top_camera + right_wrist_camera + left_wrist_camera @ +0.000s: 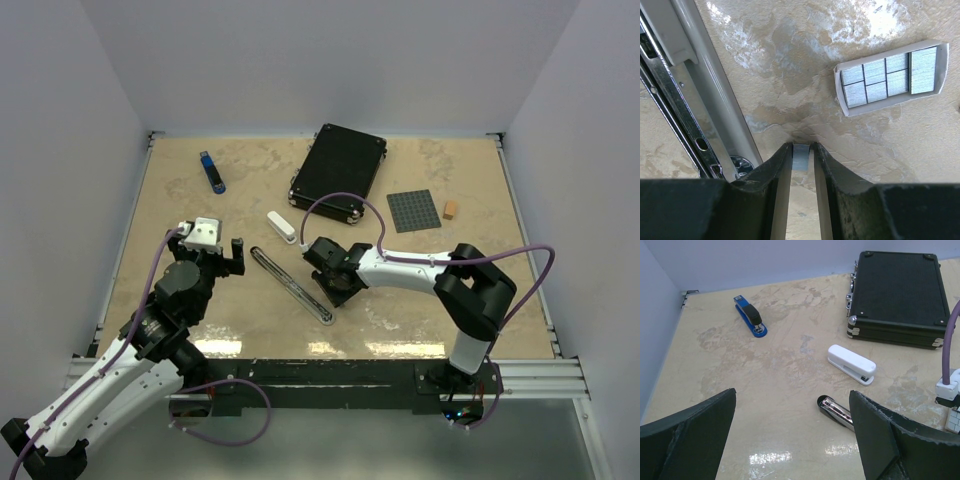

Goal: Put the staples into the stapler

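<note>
One strip of staples (801, 159) lies between the closing fingers of the right gripper (801, 147) at bottom centre of the right wrist view; the opened stapler (675, 95) runs down the left edge, and the open staples box (892, 77) lies upper right. Left gripper (215, 256), jaws wide and empty, sits centre left in the top view, below a blue stapler (212, 172).

Beige marbled table (170, 215), dark and bright things.
Left of the black case (338, 170), a blue-and-black stapler (211, 172); below its left corner, a white stapler (281, 226); right, a dark grey studded plate (414, 210) and orange-brown cube (450, 209). The black right gripper (801, 146) is closing on a silver staple strip (801, 159).
</note>
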